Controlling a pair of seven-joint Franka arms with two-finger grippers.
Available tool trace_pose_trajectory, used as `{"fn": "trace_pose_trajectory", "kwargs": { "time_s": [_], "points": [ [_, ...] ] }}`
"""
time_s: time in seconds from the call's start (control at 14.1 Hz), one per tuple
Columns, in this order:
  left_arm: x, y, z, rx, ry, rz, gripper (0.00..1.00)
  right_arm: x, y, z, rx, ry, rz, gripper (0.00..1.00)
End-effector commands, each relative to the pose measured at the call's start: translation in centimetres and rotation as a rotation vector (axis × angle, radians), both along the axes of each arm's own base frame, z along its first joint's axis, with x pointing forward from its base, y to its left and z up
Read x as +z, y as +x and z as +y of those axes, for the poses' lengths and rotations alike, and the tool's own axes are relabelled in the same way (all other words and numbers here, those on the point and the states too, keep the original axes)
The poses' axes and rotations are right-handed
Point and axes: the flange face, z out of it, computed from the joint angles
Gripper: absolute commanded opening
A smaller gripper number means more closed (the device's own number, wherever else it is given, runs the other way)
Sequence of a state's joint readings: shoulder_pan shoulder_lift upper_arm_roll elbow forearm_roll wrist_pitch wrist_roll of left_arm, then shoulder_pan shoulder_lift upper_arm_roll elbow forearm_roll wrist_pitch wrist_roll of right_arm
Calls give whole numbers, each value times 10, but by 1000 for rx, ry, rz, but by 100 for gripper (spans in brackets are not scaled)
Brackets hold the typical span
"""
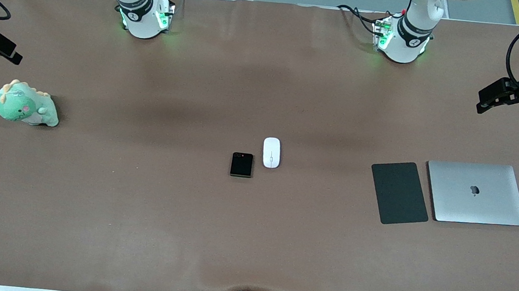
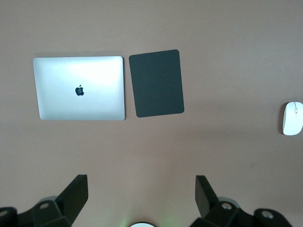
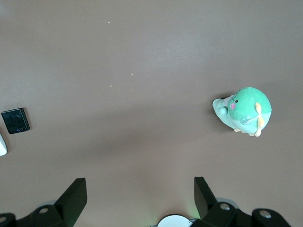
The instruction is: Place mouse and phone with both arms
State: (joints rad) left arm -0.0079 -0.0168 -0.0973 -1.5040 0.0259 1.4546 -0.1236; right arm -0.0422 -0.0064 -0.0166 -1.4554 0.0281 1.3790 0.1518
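While both arms wait raised at the worktop (image 1: 135, 229) ends, the left gripper (image 2: 142, 189) is held with fingers spread over bare surface near the dark pad (image 1: 399, 193) and laptop (image 1: 476, 193), and the right gripper (image 3: 140, 191) likewise spread near the green plush toy (image 1: 26, 104). At mid-worktop, the glossy white oval mouse (image 1: 271, 152) with its thin centre line is seen just beside the black, nearly square folded phone (image 1: 242, 165), which lies slightly nearer the front camera.
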Motion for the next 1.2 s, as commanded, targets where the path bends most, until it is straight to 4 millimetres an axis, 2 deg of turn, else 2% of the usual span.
{"fn": "trace_pose_trajectory", "kwargs": {
  "time_s": [0.0,0.21,0.57,1.13],
  "points": [
    [5,0,3,-13,7,4,100,6,-1,-2,0,8,-11,100],
    [5,1,4,-12,16,3,100,4,0,5,14,8,-8,100],
    [1,2,3,-12,16,9,100,6,-1,-1,1,7,-11,100],
    [-24,16,-12,-21,1,47,100,6,-1,-3,-2,4,-11,100]
  ]
}}
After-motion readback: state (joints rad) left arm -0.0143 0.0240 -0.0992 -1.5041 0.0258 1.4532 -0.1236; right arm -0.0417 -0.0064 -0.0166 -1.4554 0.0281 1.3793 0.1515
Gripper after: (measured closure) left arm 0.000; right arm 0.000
